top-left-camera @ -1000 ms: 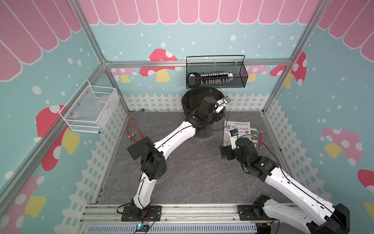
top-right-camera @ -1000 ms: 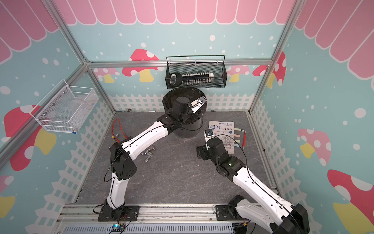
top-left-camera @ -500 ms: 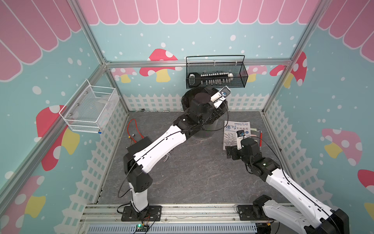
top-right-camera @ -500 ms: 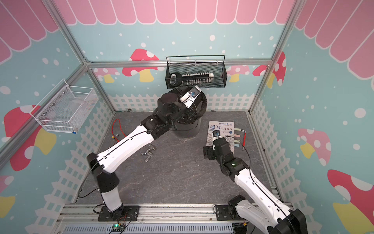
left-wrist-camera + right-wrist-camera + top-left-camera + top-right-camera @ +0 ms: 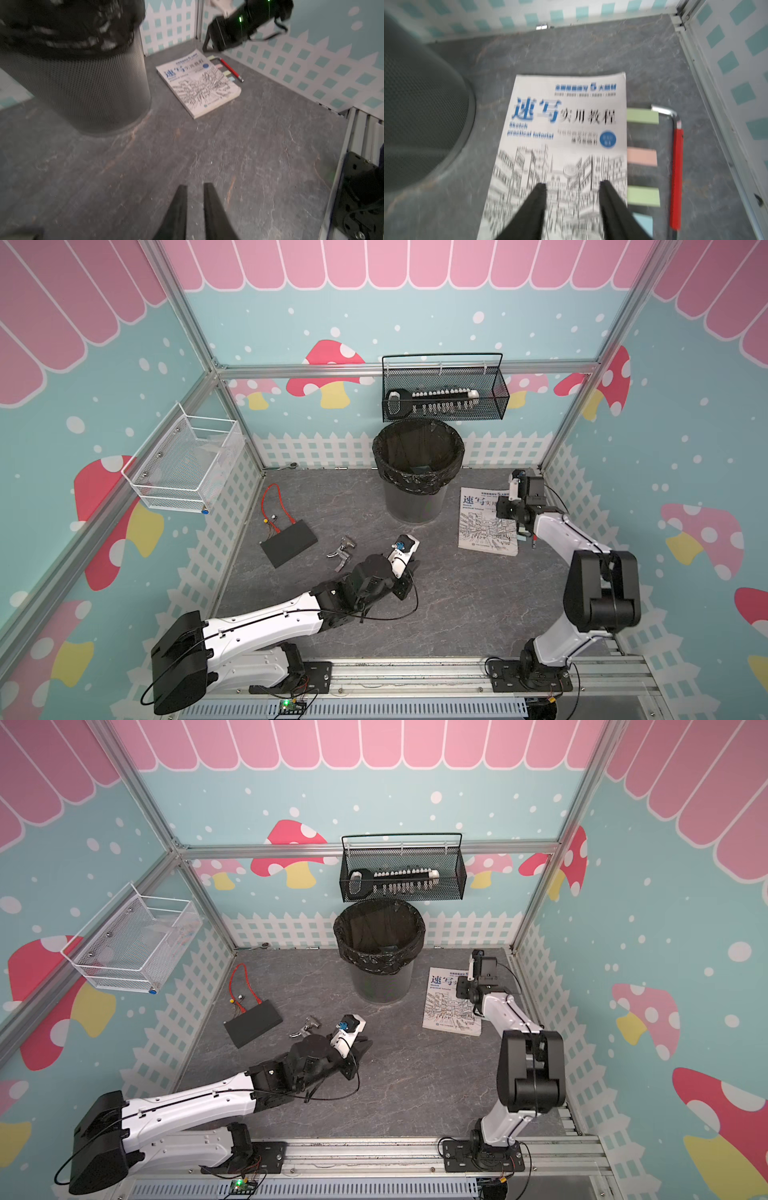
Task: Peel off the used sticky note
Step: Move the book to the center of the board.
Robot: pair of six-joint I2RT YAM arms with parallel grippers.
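Observation:
A sketch-tutorial book lies flat on the floor to the right of the bin. Several coloured sticky notes poke out from its right edge: green, pink, green and blue. I cannot tell which is the used sticky note. My right gripper hovers open above the near part of the cover, left of the notes, holding nothing. My left gripper is well above the mid floor, shut and empty, pointing toward the book.
A black-lined bin stands at the back centre with a bluish scrap inside. A red-handled hex key lies just beyond the notes, by the right wall. A black box with wires and a metal part lie on the left.
The left arm has drawn back from above the bin down over the mid floor and its jaws have shut. The right arm has swung farther right over the book, its jaws narrower.

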